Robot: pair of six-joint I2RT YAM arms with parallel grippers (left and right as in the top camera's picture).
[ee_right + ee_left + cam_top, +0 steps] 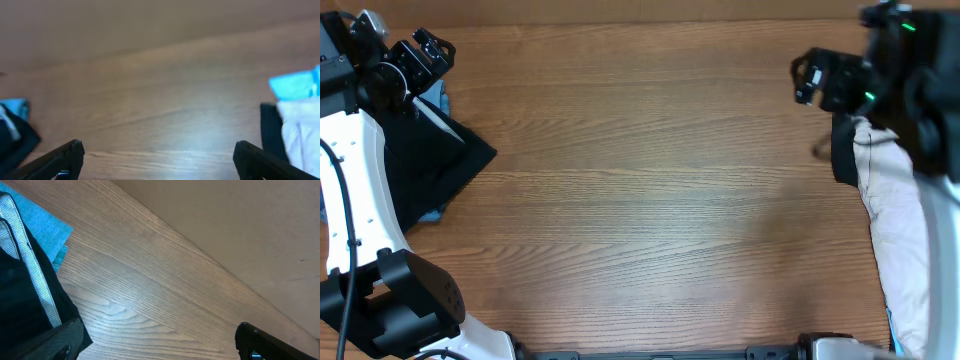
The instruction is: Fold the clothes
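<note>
Both grippers gape empty: the left gripper (160,344) beside a black cloth garment with silver-grey stripes at nine o'clock, apparently stacked as finished; the right gripper (160,161) near a beige cloth garment (905,220) at three o'clock, probably its next pick.

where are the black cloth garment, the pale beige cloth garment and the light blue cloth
black cloth garment (445,160), overhead view, its middle
pale beige cloth garment (898,205), overhead view, upper middle
light blue cloth (42,227), left wrist view, exposed part

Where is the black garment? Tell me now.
Overhead view, left side of the table: the black garment lies over a light blue cloth, partly under the left arm.
</note>
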